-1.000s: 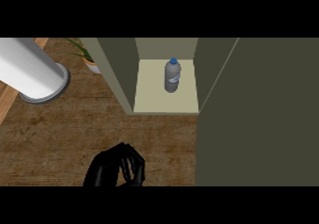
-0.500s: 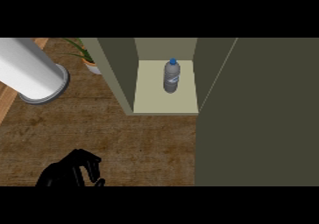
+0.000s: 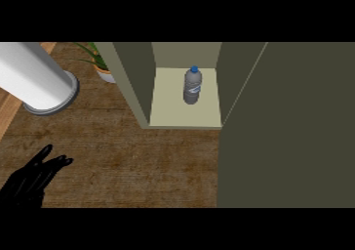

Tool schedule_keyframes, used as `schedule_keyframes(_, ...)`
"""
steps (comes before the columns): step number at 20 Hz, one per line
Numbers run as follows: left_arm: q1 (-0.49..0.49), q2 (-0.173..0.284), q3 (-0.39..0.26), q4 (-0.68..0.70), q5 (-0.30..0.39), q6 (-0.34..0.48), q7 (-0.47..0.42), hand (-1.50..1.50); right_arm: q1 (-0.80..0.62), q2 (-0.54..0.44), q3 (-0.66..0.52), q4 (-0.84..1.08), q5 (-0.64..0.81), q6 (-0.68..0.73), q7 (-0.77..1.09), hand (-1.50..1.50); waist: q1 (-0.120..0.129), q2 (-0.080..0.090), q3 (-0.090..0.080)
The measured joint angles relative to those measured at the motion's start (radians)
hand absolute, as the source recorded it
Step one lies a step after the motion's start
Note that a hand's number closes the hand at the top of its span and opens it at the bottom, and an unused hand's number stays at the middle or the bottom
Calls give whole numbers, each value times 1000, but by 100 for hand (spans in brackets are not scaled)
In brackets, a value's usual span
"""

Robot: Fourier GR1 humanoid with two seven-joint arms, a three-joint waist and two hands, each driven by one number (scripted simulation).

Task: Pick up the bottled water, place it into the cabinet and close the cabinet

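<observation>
Already the bottle stands upright on the pale floor of the cabinet, blue cap up, near the middle of the compartment and clear of both side walls, which leaves nothing in the way of the door's swing, so the placing part of the task looks done. To its right the big olive door hangs wide open, its inner edge meeting the cabinet's right wall, and it fills the whole right side of the view; closing it is what remains. Only one hand shows, the left hand, low at the view's left edge over the wooden counter, its fingers straight and slightly spread, pointing up and a little right, pinching nothing. Bottle and cabinet lie well beyond the fingertips, up and to their right, and the door is farther right again, so this hand seems parked out of the way. Above the fingertips a white cylinder stands on the counter, and a potted plant sits between it and the cabinet. The right hand is out of sight, so its fingers cannot be judged.
</observation>
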Motion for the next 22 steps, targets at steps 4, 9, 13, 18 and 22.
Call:
schedule_keyframes(4, 43, 49, 57, -22, 34, -34, -5, -150, -46, -18, 67, -2, 13, -1, 26, 150, 9, -4, -3)
schedule_keyframes(9, 94, 89, 100, -38, 74, -82, -9, -150, -131, -35, 151, -1, 30, -21, 70, 150, 19, -8, -7)
schedule_keyframes(13, 127, 115, 135, -46, 101, -113, -13, -150, -213, -51, 216, 1, 45, -39, 114, 150, 26, -12, -10)
schedule_keyframes(18, 172, 148, 175, -52, 132, -150, -16, -150, -317, -55, 297, 5, 63, -89, 178, 150, 36, -19, -12)
schedule_keyframes(22, 201, 168, 207, -46, 150, -178, -22, -150, -398, -32, 375, 9, 76, -157, 232, 150, 39, -18, -14)
